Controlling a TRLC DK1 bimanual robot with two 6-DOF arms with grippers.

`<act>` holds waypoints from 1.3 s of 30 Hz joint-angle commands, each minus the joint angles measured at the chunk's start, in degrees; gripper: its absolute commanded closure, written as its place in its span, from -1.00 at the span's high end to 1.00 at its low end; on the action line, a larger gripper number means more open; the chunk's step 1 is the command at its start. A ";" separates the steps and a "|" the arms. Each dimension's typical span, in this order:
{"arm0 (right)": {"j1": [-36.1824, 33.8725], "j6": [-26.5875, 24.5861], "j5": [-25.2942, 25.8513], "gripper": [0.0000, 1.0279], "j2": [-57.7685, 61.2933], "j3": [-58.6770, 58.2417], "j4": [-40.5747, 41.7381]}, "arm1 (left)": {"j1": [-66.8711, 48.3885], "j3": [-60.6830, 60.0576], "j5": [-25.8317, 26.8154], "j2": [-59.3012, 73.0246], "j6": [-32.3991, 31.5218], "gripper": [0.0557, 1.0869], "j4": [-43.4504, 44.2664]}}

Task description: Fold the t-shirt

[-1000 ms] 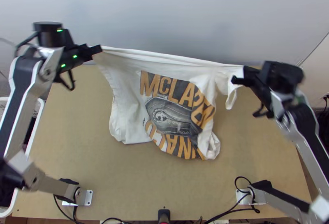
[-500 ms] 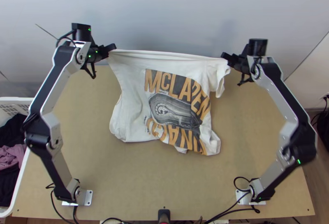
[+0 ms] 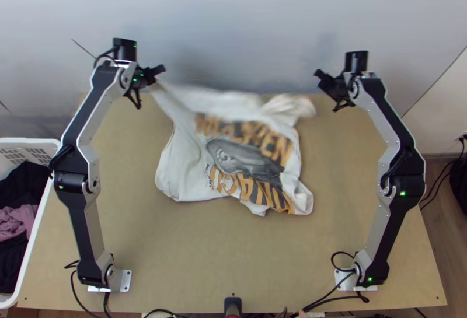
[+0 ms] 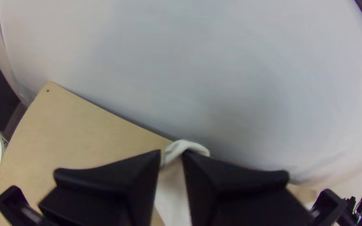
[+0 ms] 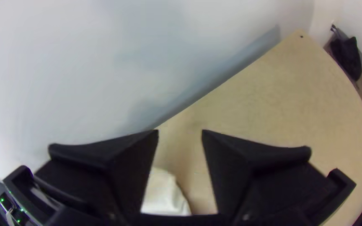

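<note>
T-shirt has dropped clear of the right end effector.

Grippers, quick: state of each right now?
Left gripper: open slightly, t-shirt at its fingertips; whether gripped can't be told.
Right gripper: open, holding nothing.

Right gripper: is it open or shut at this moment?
Open. The right gripper has its two fingers standing apart, and through the gap show the table and part of the white t-shirt.
</note>
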 commanded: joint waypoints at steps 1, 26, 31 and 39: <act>0.65 1.64 -1.51 0.86 0.10 2.20 -2.54 | -1.38 1.22 6.95 -1.86 -1.00 0.72 -6.21; 3.02 -4.77 -2.91 0.91 -36.81 -22.49 -8.60 | -12.89 -29.45 7.74 -35.87 7.61 0.87 -24.40; 4.69 -7.85 -2.91 0.91 -42.52 -26.10 -12.29 | -17.82 -45.80 7.30 -43.70 7.17 0.87 -20.53; 6.18 -8.29 -2.74 0.91 -49.03 -30.67 -16.86 | -23.44 -59.25 4.05 -48.53 7.00 0.87 -15.70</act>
